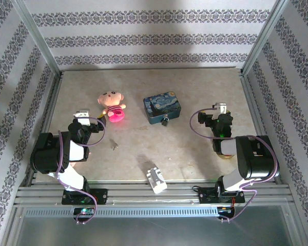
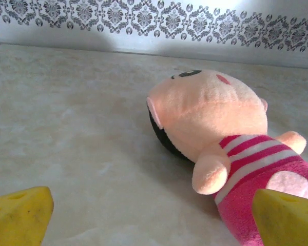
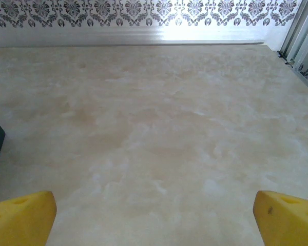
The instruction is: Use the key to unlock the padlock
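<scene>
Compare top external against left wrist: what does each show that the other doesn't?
Top external adds the padlock at the blue tin's near edge, the key on the table, the white block and the right gripper. Left wrist adds close detail: the left gripper open, yellow fingers holding nothing. Both share the plush doll lying on the table.

Bare table (image 1: pixel 195 154) lies all around the key (image 1: pixel 113 145); the blue tin (image 1: pixel 162 106) blocks behind the padlock (image 1: pixel 165 122), plush doll (image 1: pixel 112 106) further left.
</scene>
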